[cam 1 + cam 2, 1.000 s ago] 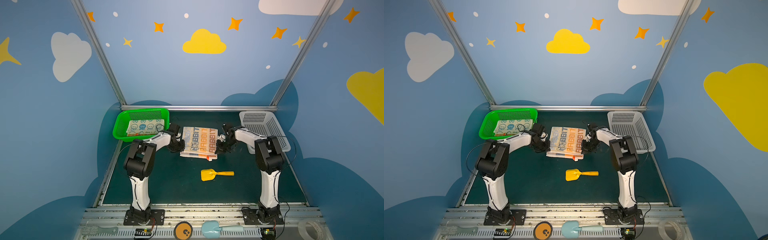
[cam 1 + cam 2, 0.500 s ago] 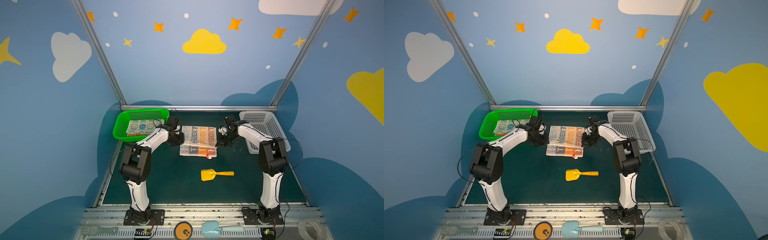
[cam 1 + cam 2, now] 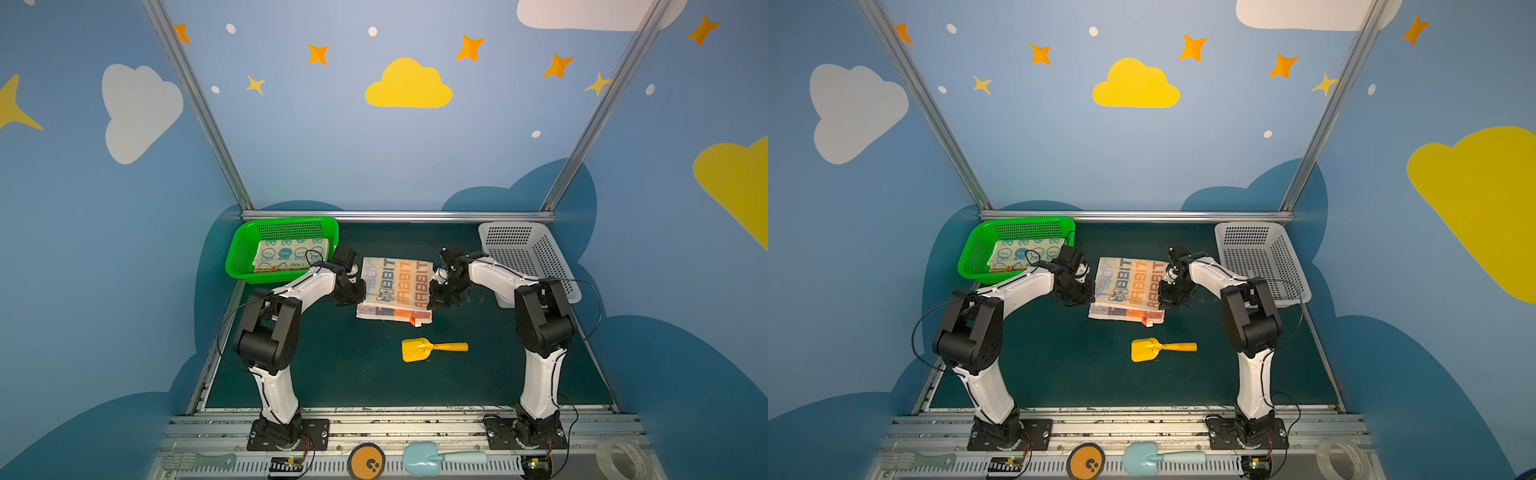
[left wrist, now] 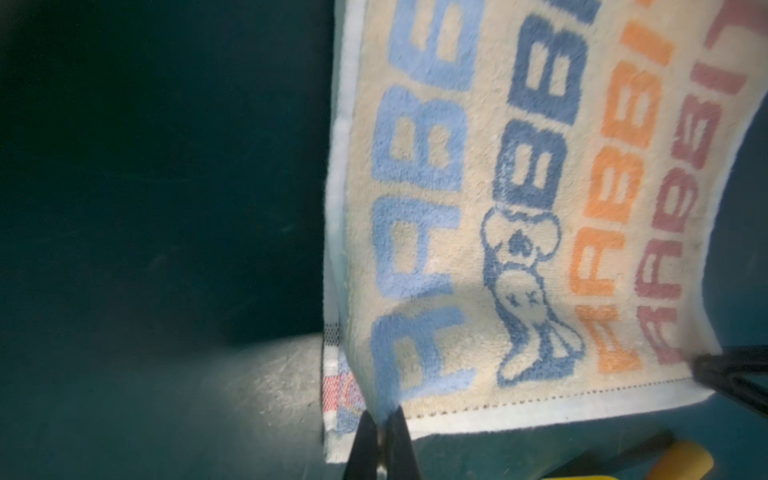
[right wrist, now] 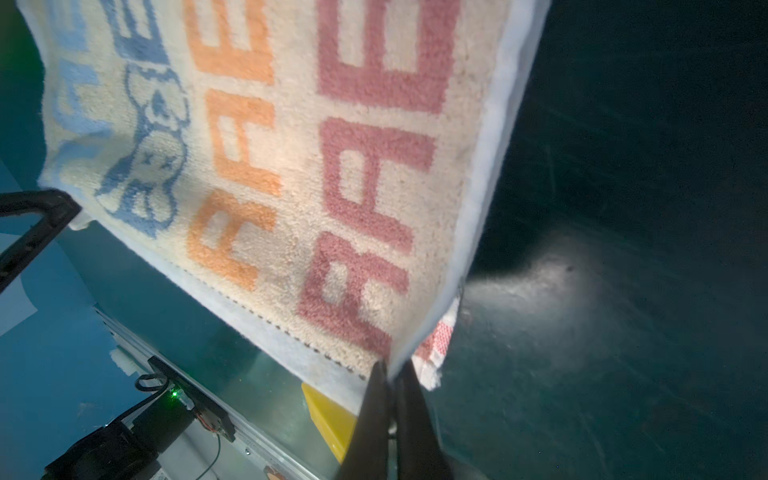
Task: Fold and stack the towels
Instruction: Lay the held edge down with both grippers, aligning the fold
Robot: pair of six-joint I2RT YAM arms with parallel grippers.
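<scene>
at ten o'clock on the bench (image 3: 340,374) i saw the green basket (image 3: 237,259) holding the cream-blue towel (image 3: 286,255), with an orange edge (image 3: 268,269) showing beneath it. the left end effector (image 4: 380,417) was closed on a near corner of the lettered towel (image 3: 395,286), which lay mid-bench with its top layer raised off the layer beneath. the right end effector (image 5: 390,372) was clamped on the opposite near corner. the white basket (image 3: 525,253) sat at two o'clock. a yellow scoop (image 3: 432,348) lay at five o'clock from the towel, apart.
</scene>
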